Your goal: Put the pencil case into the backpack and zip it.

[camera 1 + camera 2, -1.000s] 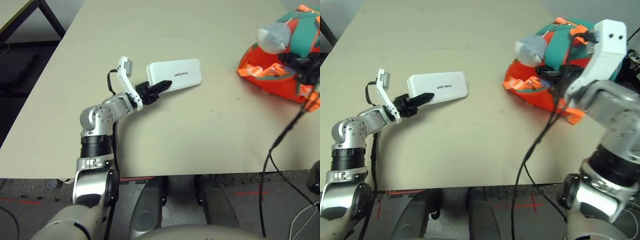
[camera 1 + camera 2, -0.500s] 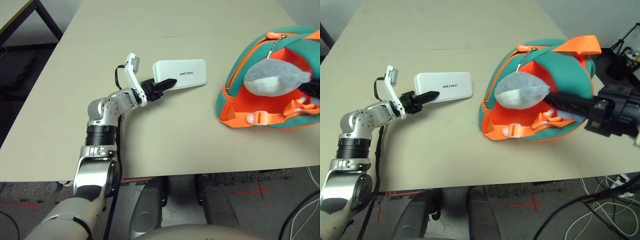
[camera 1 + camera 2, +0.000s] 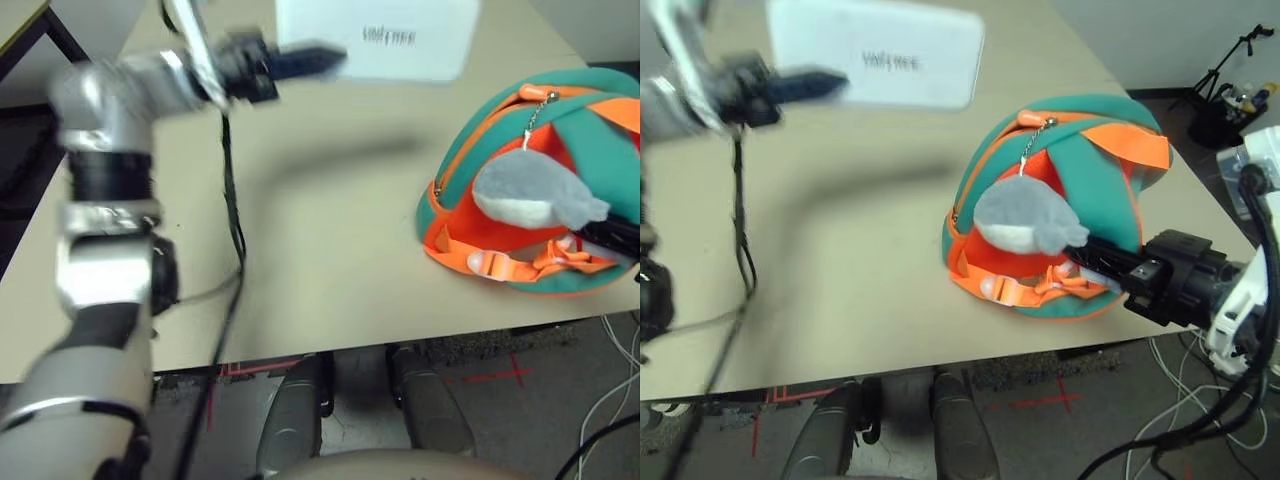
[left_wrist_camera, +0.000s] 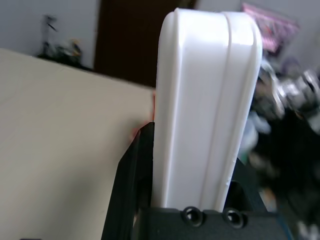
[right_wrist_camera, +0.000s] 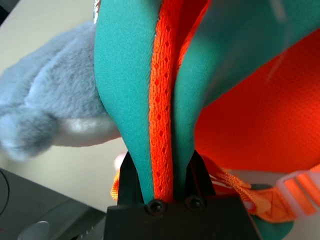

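Mid-carry: my left tool [image 3: 300, 62] grips the case [image 3: 385, 40] by its end, held above the far counter [image 3: 330, 230], left of the backpack [image 3: 1080, 150]. My right tool [image 5: 162, 172] is clamped on the backpack's teal-orange edge at near right. Next I'd swing the case right and aim it into the orange opening.

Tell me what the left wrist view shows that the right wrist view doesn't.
Left wrist view only: the white pencil case seen edge-on, clamped between the left claw fingers, with bare tabletop beside it.

Right wrist view only: the right claw shut on a fold of the backpack, teal fabric with an orange zipper band, the orange lining behind it, and the grey plush tag hanging alongside.

Shared: each looks along its own black fingers closed on a task item, and each catches some of the beige table.
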You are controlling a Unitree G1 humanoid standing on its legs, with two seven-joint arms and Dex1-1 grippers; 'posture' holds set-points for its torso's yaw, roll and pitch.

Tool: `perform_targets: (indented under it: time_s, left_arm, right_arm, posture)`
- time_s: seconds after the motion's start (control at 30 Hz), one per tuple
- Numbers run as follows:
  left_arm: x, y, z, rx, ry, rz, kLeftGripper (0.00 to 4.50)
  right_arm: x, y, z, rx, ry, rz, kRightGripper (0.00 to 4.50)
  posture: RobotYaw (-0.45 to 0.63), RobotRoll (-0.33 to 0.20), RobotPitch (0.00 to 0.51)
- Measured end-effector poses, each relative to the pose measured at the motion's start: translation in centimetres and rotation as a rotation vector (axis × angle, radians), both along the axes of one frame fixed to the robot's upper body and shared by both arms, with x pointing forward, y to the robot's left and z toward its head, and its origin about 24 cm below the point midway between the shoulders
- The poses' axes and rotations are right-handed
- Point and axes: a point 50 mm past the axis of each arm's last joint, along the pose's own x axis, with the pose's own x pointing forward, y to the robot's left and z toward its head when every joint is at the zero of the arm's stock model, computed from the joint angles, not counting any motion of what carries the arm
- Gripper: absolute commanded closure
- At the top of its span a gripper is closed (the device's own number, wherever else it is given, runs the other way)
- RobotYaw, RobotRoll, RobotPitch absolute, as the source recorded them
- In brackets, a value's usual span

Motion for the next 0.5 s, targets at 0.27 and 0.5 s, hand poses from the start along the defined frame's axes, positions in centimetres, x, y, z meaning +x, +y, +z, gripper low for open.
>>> perform_targets:
  time_s: [0.27,0.5]
  left_arm:
    - [0.5,-1.7,-1.0,0.111,-0.033,-0.054,3.08]
    - [1.1,-3.2,-2.0,0.125,-0.055,-0.081,3.08]
  right_arm:
    - [1.0,0.0,0.2,0.005,-0.032,0.019,4.36]
    - [1.4,0.4,0.1,0.009,-0.028,0.037,4.36]
  posture:
    - [-0.10,0.000,0.183]
    - [-0.11,0.000,0.179]
